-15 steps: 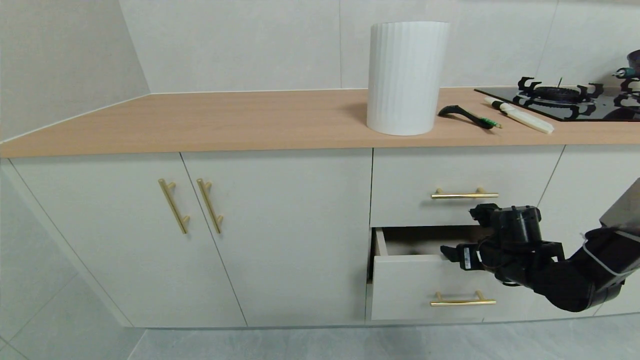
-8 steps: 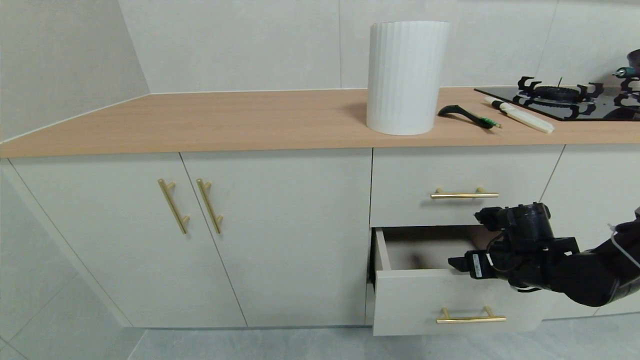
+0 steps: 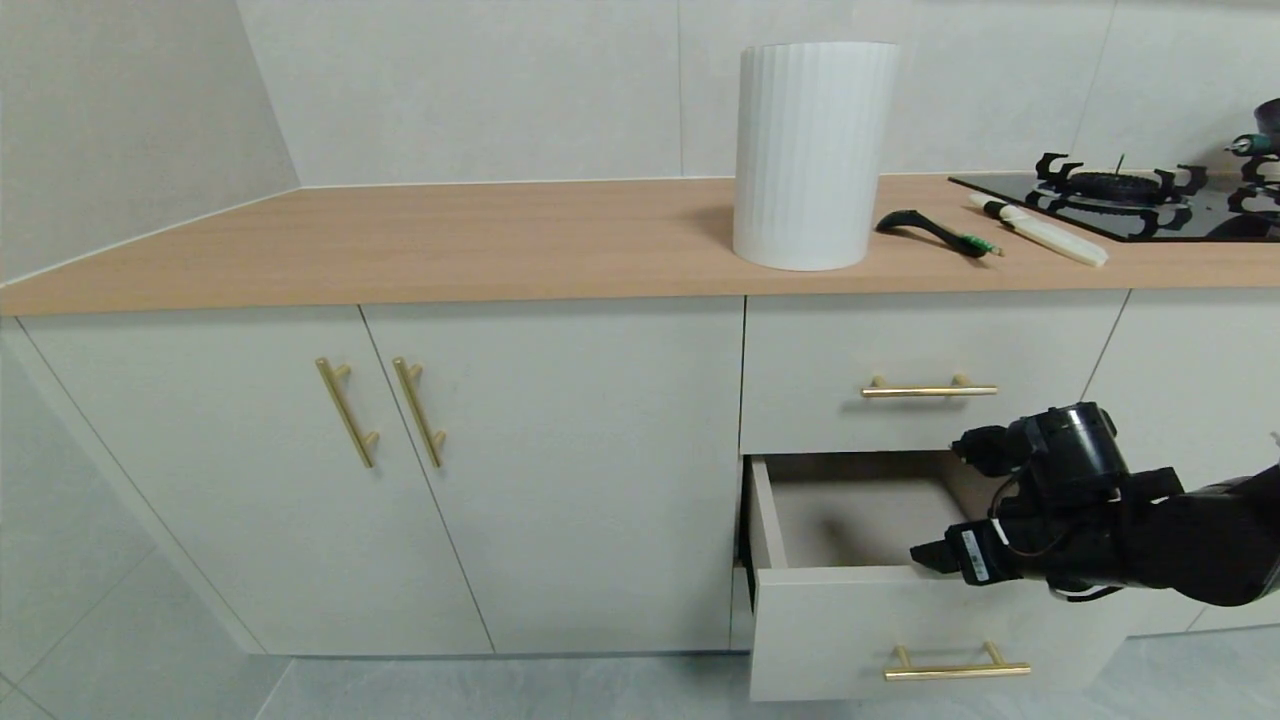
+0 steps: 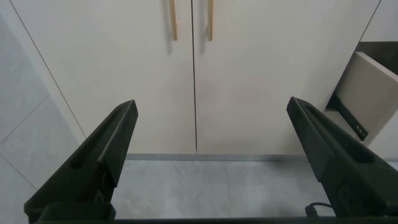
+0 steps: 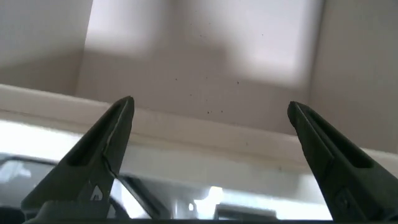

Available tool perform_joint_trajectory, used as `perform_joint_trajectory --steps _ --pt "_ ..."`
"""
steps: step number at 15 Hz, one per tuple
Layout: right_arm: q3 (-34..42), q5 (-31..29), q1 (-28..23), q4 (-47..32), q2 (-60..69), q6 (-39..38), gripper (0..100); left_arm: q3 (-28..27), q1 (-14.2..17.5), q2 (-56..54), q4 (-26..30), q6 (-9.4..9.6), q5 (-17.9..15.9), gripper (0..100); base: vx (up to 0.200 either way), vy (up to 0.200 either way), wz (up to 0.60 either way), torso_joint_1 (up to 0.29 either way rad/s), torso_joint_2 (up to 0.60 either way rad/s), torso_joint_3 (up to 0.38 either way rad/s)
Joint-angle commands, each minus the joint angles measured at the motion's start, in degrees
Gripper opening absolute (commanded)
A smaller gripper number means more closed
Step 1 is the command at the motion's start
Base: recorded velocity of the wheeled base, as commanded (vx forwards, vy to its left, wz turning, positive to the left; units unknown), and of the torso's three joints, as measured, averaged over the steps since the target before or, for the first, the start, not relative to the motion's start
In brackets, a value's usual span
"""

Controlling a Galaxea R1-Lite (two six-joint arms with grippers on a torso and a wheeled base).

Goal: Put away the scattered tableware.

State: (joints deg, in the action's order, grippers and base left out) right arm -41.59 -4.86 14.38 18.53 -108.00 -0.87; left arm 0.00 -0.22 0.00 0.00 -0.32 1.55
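A black utensil with a green tip (image 3: 935,230) and a long white utensil (image 3: 1045,233) lie on the wooden counter (image 3: 450,240), to the right of a tall white ribbed container (image 3: 808,155). Below them the lower drawer (image 3: 850,620) stands pulled out, and what shows of its inside is bare. My right gripper (image 3: 955,500) is open at the top edge of the drawer's front panel (image 5: 205,140), and that edge runs across between its spread fingers (image 5: 106,149). My left gripper (image 4: 211,162) is open and holds nothing, low in front of the cabinet doors (image 4: 193,74).
A gas hob (image 3: 1120,190) sits at the counter's far right. The upper drawer (image 3: 930,360) above the open one is closed. Double doors with gold handles (image 3: 380,410) are to the left. Grey tiled floor (image 3: 500,690) lies below.
The lower drawer has slid farther out of the cabinet. My right gripper has moved toward me along with its front panel.
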Motion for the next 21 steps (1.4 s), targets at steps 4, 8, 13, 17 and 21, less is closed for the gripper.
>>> perform_joint_trajectory --steps 4,8,13,17,21 --pt "-3.58 0.03 0.47 -13.52 3.14 0.34 100 0.00 0.04 0.00 0.00 -0.03 0.03 100 0.000 0.000 0.00 0.000 0.00 0.000" --pt "-4.37 -0.06 1.70 -22.22 4.46 3.24 100 0.00 0.04 0.00 0.00 -0.03 0.03 100 0.000 0.000 0.00 0.000 0.00 0.000" --pt "-6.66 -0.59 4.78 -40.33 8.77 7.55 100 0.00 -0.04 0.00 0.00 -0.03 0.03 100 0.000 0.000 0.00 0.000 0.00 0.000" --pt "-6.75 -0.76 7.68 -47.01 8.86 8.69 100 0.00 0.04 0.00 0.00 -0.03 0.03 100 0.000 0.000 0.00 0.000 0.00 0.000" --pt "-9.38 -0.67 8.73 -47.97 9.03 6.93 100 0.00 -0.04 0.00 0.00 -0.03 0.03 100 0.000 0.000 0.00 0.000 0.00 0.000"
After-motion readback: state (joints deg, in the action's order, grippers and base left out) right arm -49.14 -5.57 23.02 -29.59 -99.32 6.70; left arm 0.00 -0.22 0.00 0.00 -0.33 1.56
